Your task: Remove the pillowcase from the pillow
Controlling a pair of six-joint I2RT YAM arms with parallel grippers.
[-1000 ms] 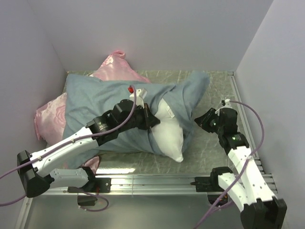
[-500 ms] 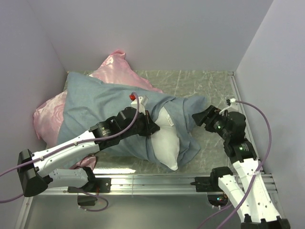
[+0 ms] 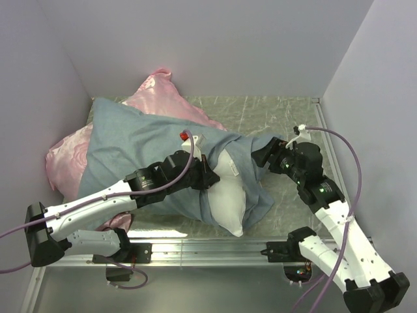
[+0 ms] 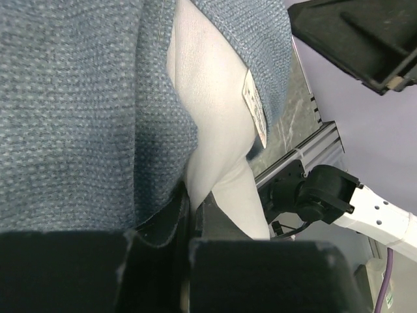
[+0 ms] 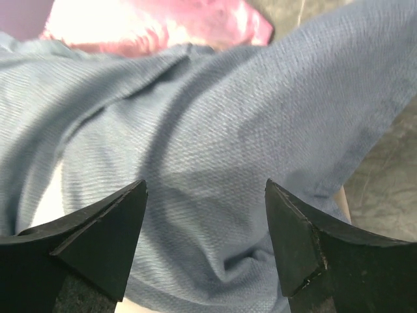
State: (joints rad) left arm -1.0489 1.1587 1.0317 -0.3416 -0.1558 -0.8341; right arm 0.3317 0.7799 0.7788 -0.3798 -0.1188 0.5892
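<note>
From above, the blue-grey pillowcase lies across the desk, partly over a pink pillow. The white pillow pokes out of its mouth toward the near edge. The left arm reaches that mouth, and the right arm reaches the case's right flap.

The left wrist view alone shows the left jaws closed on a pinch of white pillow, beside a small label.

The right wrist view alone shows the right jaws spread wide over pillowcase cloth, gripping nothing.

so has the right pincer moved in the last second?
Yes: the right pincer went left, away from the rail, toward the pillowcase.
</note>
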